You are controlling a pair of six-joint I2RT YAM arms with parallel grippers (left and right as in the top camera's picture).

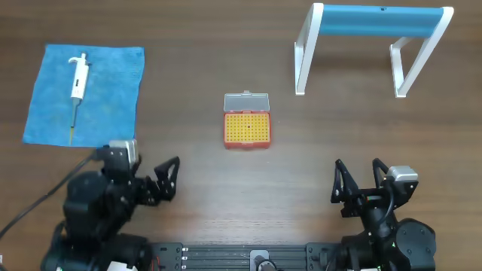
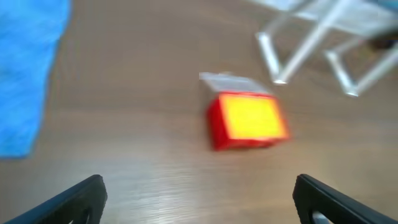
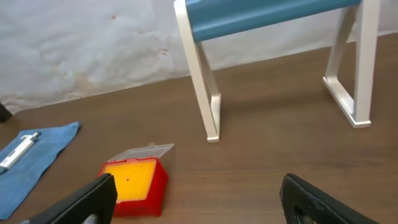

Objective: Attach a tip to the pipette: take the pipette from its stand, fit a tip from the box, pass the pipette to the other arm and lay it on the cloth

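Observation:
A white pipette (image 1: 77, 81) with a yellow tip fitted lies on the blue cloth (image 1: 113, 105) at the far left; its upper end also shows on the cloth (image 3: 43, 155) as the pipette (image 3: 17, 153). The red tip box (image 1: 247, 129), lid folded back, sits mid-table with its yellow tip rack showing (image 2: 247, 119) (image 3: 132, 182). The blue and white stand (image 1: 373, 30) holds nothing. My left gripper (image 1: 167, 179) is open and raised near its base, well short of the box. My right gripper (image 1: 358, 181) is open near its own base, nothing between its fingers.
The stand's white legs (image 3: 208, 99) rise at the back right near a pale wall. Bare wooden table surrounds the tip box on all sides. A black cable (image 1: 41, 199) trails from the left arm toward the table's left edge.

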